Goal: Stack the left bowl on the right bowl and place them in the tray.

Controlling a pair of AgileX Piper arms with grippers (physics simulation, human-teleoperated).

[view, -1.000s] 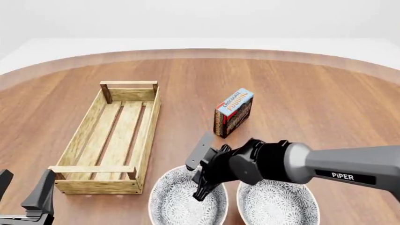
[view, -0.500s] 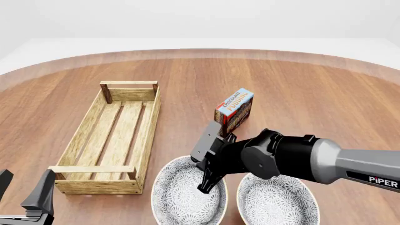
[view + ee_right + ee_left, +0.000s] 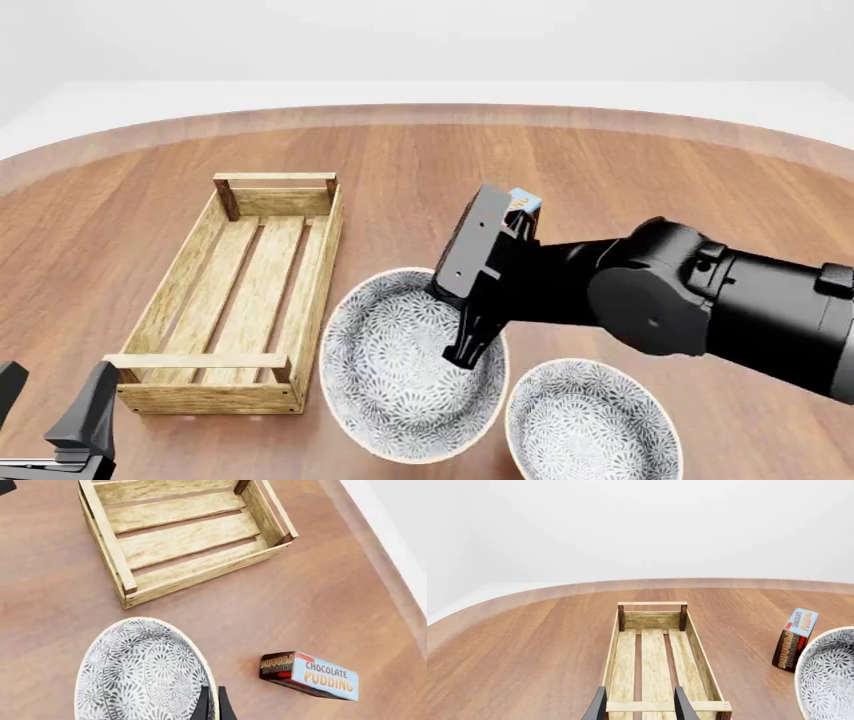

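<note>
Since a second ago you have raised the left bowl [image 3: 407,365] off the counter [image 3: 667,210], tilted, beside the tray [image 3: 180,300]. Your right gripper [image 3: 470,345] is pinched on its rim. You are mid-carry: next, swing it over the right bowl [image 3: 594,425] and lower it level. Your left gripper [image 3: 54,420] waits spread wide near the tray's near end.
</note>
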